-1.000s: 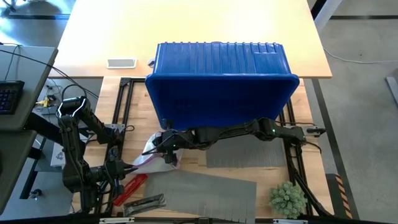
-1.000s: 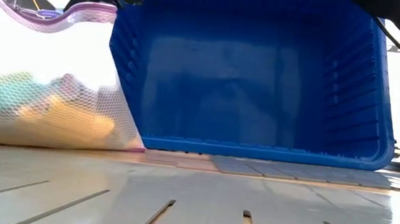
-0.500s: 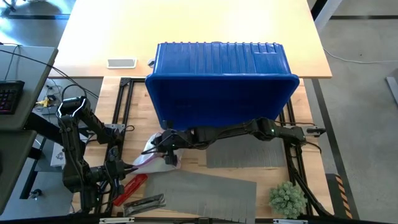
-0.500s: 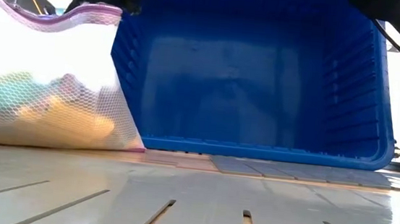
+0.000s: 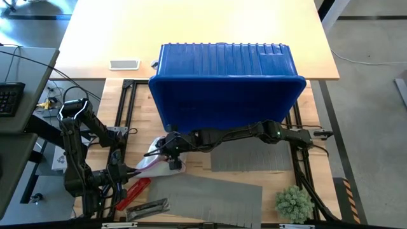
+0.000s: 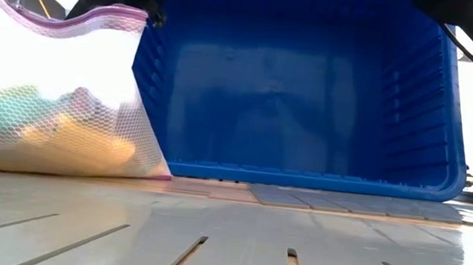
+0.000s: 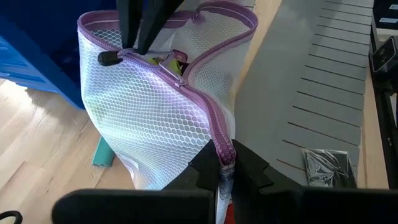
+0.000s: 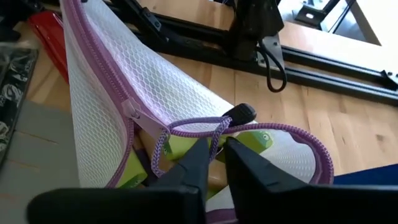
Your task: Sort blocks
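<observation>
A white mesh bag [image 5: 152,162] with a purple zip rim stands on the table in front of the blue bin [image 5: 226,83]. It holds the blocks: lime ones [image 8: 255,138] show through the open mouth, and teal and tan ones show through the mesh in the low view [image 6: 64,139]. One teal block [image 7: 102,152] lies on the wood beside the bag. My right gripper [image 8: 216,152] is slightly open at the zip's cord loop on the side toward the bin. My left gripper [image 7: 224,171] is shut on the bag's opposite end. My left gripper pinches the purple zip edge at the bag's end [image 7: 224,149] between its two fingers; the mesh hangs down from there, drawn fairly taut. My right gripper is just parted around the zip pull's cord [image 8: 214,138], by the black bead, from above, as its fingers [image 7: 134,37] show in the left wrist view. My left gripper holds the rim up while the bag's bottom [image 6: 62,164] rests on the table.
The blue bin lies on its side, its opening toward the near edge [image 6: 308,96]. Two grey mats [image 5: 210,194] [image 5: 248,159], a red tool [image 5: 133,191], a plastic packet [image 5: 147,207] and a green tuft [image 5: 294,202] lie near the front.
My right gripper has gone a little toward the table's near edge, and the bag's rim has shifted. The bag's bottom has stayed on the table.
</observation>
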